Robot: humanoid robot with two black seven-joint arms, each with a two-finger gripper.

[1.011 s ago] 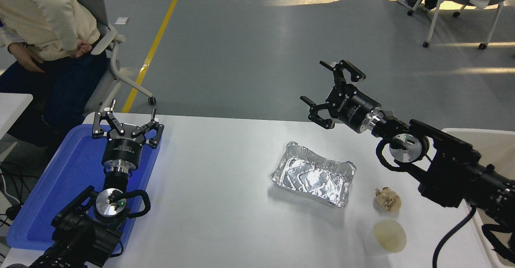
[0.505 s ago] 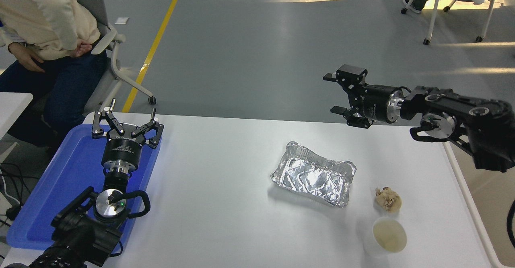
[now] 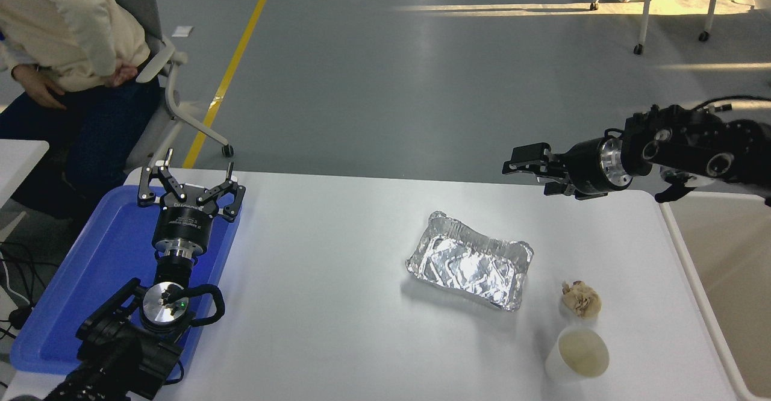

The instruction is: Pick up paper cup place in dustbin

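Nearest us, the small white paper cup [image 3: 577, 359] stands upright by the white table [image 3: 337, 304]'s near edge. Just beyond the cup we see a crumpled tan paper ball [image 3: 581, 299]; beyond and left of it, a crinkled silver foil tray [image 3: 471, 260]. Right of the cup, off the table's edge, we see the cream plastic dustbin [image 3: 692, 268]. Far left of the cup, our left gripper [image 3: 191, 181] rests spread above a blue tray [image 3: 78, 280]. Well beyond the cup, our right gripper [image 3: 530, 169] hangs empty, fingers parted, over the far edge.
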